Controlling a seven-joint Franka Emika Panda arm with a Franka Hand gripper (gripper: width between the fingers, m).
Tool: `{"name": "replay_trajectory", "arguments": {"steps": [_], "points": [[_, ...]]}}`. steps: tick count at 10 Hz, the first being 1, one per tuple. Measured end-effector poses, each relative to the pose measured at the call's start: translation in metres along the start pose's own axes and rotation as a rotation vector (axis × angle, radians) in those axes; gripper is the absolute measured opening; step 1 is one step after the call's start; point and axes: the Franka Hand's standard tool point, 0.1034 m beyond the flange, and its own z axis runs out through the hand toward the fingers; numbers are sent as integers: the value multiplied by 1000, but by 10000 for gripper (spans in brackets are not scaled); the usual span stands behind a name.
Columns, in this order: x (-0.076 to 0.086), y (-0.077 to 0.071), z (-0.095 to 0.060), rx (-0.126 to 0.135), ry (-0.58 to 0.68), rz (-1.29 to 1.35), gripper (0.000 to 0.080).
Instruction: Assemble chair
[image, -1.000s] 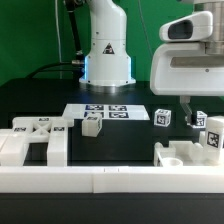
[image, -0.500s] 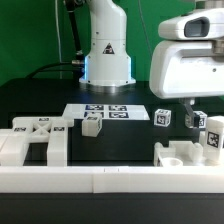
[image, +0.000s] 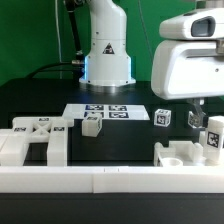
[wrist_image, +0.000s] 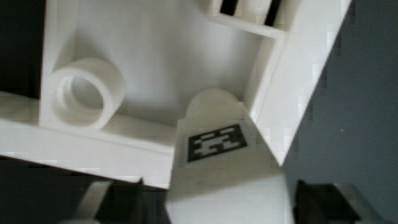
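The chair is in separate white tagged parts. A large blocky part (image: 30, 142) lies at the exterior view's left, with a small block (image: 92, 125) beside it and a cube (image: 163, 118) and another small part (image: 193, 120) further right. A flat part with a round socket (image: 180, 155) (wrist_image: 80, 90) lies at the right front. An upright tagged piece (image: 213, 137) (wrist_image: 221, 150) stands by it. My gripper (image: 203, 106) (wrist_image: 226, 205) hangs just above this piece. It is open, with a dark finger (wrist_image: 118, 203) on either side of the piece.
The marker board (image: 104, 111) lies flat before the robot base (image: 107, 60). A long low white rail (image: 110, 181) runs along the front edge. The table top is black.
My gripper has turned in place above the upright tagged piece. No part has moved.
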Motion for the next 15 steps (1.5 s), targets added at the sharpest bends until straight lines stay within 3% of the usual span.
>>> {"name": "replay_trajectory", "arguments": {"steps": [1, 12, 15], "points": [[0, 0, 0, 2, 0, 71, 283], [1, -6, 2, 43, -2, 1128, 288], [1, -6, 2, 46, -5, 1211, 288]]}}
